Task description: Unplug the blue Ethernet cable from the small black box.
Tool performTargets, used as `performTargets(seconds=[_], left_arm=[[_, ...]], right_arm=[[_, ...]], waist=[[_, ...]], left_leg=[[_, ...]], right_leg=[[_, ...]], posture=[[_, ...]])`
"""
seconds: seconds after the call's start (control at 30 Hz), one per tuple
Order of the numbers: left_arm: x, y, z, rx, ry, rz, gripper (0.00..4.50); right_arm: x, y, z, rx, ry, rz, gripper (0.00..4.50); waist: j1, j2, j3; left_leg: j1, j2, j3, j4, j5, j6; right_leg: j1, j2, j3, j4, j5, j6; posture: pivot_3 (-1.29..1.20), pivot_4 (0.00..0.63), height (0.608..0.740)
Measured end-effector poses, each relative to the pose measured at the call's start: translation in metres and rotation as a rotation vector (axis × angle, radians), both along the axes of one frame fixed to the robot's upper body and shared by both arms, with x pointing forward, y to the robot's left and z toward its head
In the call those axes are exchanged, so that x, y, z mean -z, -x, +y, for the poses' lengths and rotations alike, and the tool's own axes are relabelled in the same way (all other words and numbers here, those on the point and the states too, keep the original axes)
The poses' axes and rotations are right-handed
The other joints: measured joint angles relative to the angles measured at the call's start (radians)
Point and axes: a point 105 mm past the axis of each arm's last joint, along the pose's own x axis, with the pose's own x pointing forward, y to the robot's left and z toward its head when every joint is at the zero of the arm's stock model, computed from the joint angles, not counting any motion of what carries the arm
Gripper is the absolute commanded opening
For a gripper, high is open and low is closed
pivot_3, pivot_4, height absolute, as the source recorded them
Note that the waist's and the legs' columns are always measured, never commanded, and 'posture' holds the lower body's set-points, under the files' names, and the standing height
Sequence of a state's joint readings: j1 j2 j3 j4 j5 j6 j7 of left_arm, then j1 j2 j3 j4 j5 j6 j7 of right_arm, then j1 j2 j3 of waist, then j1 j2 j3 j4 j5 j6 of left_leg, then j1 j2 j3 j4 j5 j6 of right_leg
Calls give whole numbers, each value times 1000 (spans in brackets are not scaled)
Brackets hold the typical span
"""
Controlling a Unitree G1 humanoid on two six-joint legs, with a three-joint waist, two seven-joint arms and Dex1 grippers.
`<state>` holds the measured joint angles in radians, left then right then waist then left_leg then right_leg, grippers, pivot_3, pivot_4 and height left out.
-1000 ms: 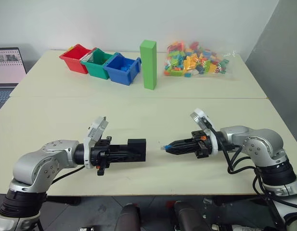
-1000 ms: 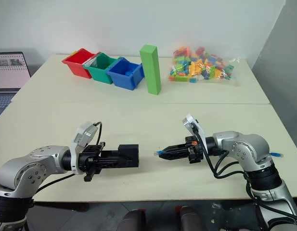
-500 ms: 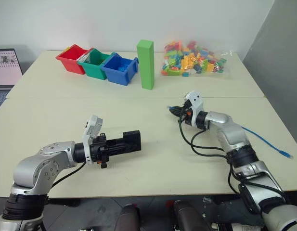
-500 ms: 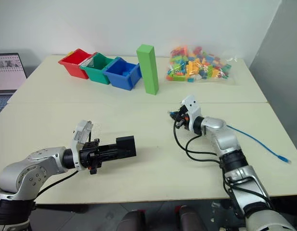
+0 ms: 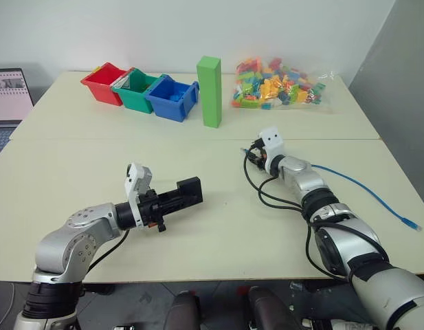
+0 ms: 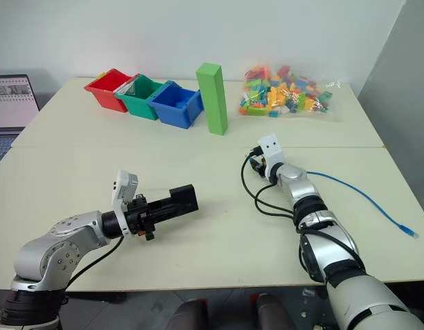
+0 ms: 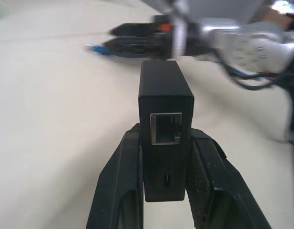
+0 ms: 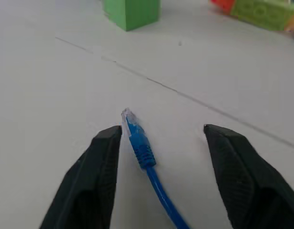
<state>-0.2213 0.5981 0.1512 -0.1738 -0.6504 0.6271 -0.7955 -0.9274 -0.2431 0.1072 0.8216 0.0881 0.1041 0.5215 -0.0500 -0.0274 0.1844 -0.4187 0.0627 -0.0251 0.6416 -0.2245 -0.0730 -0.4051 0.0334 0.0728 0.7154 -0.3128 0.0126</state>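
Vs 1 s ago: right gripper (image 8: pixel 158 143) was pinched on the plug end of the blue Ethernet cable (image 6: pixel 363 197), facing the box near the table's front edge; now that arm has reached fwd toward mid-table and the jaws stand wide, nothing held. Plug lies on the table between the fingers (image 8: pixel 96 167), beside one pad; can't tell if touching. Rest of the cable trails across the table to the right, far plug near the right edge. Left gripper (image 7: pixel 163 157) still clamped narrow on the small black box (image 5: pixel 189 192), now angled more fwd.

Box: matt black, rectangular, hard-edged, with a square metal-rimmed socket facing the wrist cam, empty. Cable: thin, glossy blue, clear plug tip, ribbed blue boot. Finger pads: black, finely textured. Table (image 5: pixel 74 165): pale cream, smooth, seam across the middle. At the back: red, green, blue plastic bins (image 5: pixel 139 90), tall green block (image 5: pixel 210 91), clear bag of bricks (image 5: pixel 278 85).
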Motion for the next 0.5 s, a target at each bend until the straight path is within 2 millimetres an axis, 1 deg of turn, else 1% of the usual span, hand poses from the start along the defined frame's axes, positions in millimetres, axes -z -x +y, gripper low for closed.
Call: performTargets(seconds=[0.07,0.1,0.17,0.27,0.33,0.43,0.5], left_arm=[[-2,-21,15,-134,-42,-51,799],[-3,-32,22,-199,-58,-86,799],[-8,-53,37,-319,-99,-166,799],[-10,-70,49,-402,-147,-251,799],[-7,-83,56,-456,-178,-295,799],[4,-97,66,-532,-202,-302,799],[16,-105,72,-586,-211,-280,799]], right_arm=[[-18,19,8,-132,18,-67,3578],[-25,32,13,-208,33,-85,3578],[-38,66,26,-371,66,-99,3578],[-54,100,41,-521,86,-94,3578],[-65,124,50,-612,112,-94,3578],[-67,140,54,-662,132,-64,3578],[-65,142,55,-658,132,-37,3578]], waist=[[4,0,0],[7,0,0],[8,0,0],[8,0,0],[15,0,0],[19,-1,0],[19,-1,-1]], left_leg=[[0,0,0,0,0,0],[0,0,0,0,0,0],[0,1,0,0,0,0],[0,0,0,0,0,0],[0,0,0,1,0,0],[-1,-1,0,2,0,0],[-1,-1,0,3,0,0]], right_leg=[[0,0,0,0,0,0],[0,0,0,0,0,0],[0,0,0,0,0,0],[0,0,0,0,0,0],[0,0,-1,0,0,0],[1,0,-1,0,0,0],[1,0,-1,-1,0,1]], posture=[[0,150,740],[0,150,740],[0,150,740],[0,150,740],[0,150,740],[0,150,740],[0,150,740]])
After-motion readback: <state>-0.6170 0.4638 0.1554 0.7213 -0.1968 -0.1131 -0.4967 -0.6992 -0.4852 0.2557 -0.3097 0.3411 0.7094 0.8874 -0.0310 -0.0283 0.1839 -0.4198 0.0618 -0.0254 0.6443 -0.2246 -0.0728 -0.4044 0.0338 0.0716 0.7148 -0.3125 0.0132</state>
